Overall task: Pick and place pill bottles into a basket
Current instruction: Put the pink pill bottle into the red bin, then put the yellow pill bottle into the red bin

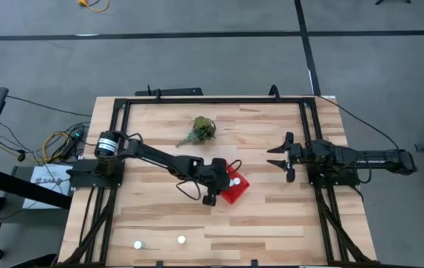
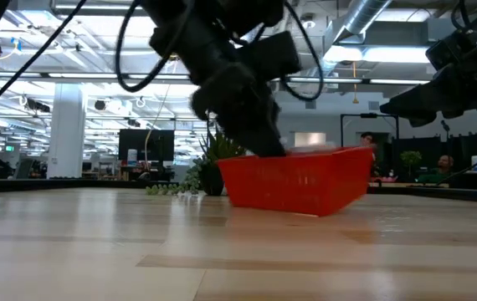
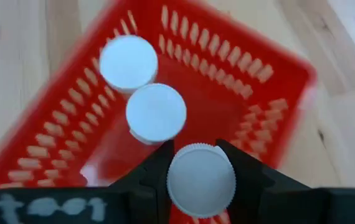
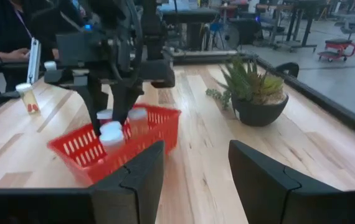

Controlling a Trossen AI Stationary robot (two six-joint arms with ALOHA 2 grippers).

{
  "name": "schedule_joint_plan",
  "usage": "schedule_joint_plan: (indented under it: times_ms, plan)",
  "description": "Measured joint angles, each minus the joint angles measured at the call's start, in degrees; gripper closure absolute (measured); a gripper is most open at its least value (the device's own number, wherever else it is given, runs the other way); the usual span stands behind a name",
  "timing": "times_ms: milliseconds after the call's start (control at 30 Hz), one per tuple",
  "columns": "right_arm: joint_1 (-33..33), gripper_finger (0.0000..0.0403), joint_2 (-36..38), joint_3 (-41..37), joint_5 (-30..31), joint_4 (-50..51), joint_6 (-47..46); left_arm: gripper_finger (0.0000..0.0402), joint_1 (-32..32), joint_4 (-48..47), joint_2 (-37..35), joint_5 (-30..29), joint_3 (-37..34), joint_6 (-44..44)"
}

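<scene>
The red basket rests on the table's middle, and two white-capped pill bottles stand upright in it. My left gripper hangs over the basket's left part, shut on a third pill bottle. Two more pill bottles stand on the table near its front edge. My right gripper is open and empty, to the right of the basket. It faces the basket from the table's right side. My left gripper pinches the pill bottle between its two fingers, which sit on opposite sides just below the white cap. The fingers come from above, pointing down into the basket. The bottle stays upright, cap up; the cap hides its foot.
A potted green plant stands at the far middle of the table. A black frame runs along the table's edges. There is bare wood in front of the basket and between the basket and my right gripper.
</scene>
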State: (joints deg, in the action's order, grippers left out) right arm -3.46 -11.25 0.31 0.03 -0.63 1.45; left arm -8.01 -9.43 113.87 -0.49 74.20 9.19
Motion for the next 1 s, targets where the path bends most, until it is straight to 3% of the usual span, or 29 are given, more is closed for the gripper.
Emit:
schedule_joint_plan:
  times_ms: [1000]
  plan:
    - [0.0,0.0230,0.0,0.0,0.0,0.0,0.0,0.0204,-0.4,-5.6,-1.1,0.0,7.0,6.0]
